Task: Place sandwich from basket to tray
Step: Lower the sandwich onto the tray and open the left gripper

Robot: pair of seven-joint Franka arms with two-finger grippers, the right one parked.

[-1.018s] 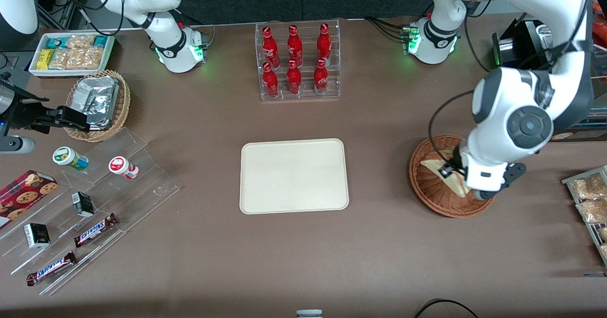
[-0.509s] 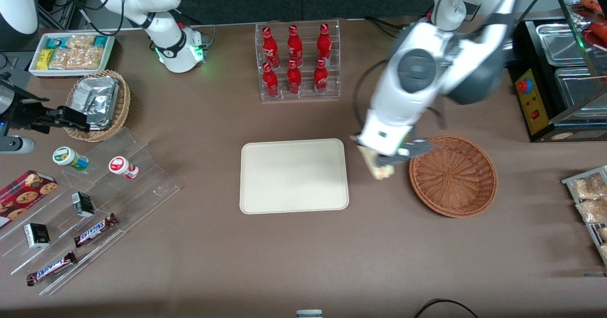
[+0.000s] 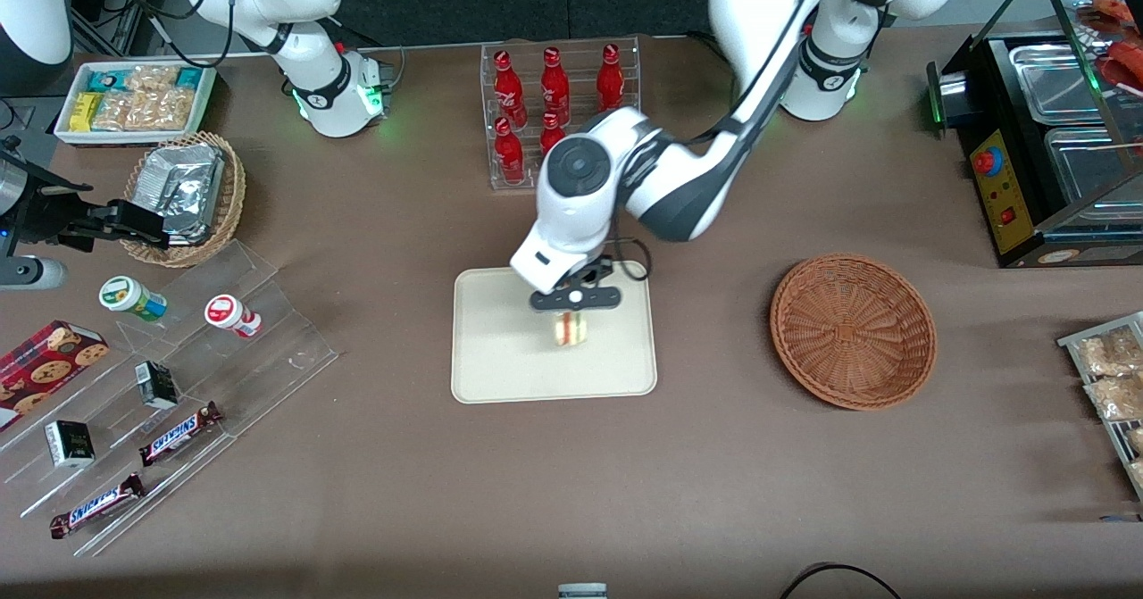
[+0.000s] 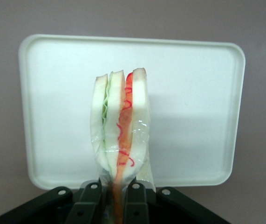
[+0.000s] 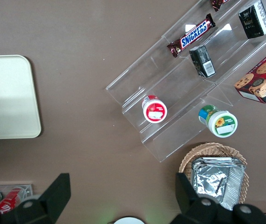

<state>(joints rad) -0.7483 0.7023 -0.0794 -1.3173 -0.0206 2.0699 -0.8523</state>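
Observation:
My gripper (image 3: 572, 304) hangs over the middle of the cream tray (image 3: 500, 367), shut on the clear-wrapped sandwich (image 3: 570, 328), which points down toward the tray surface. In the left wrist view the sandwich (image 4: 119, 128) stands edge-on with white bread, green and red layers, pinched at its base between the black fingers (image 4: 89, 203) of the gripper (image 4: 115, 196), with the tray (image 4: 195, 107) under it. The reddish-brown wicker basket (image 3: 853, 329) sits toward the working arm's end of the table with nothing in it.
A clear rack of red bottles (image 3: 558, 117) stands farther from the front camera than the tray, partly covered by my arm. Toward the parked arm's end lie a clear stepped display with snack bars and cups (image 3: 179, 376), a tan basket of foil packets (image 3: 186, 195) and a white snack box (image 3: 134, 99).
The gripper lifted the sandwich out of the basket, carried it sideways across the gap and now holds it over the tray's middle. The basket is left bare.

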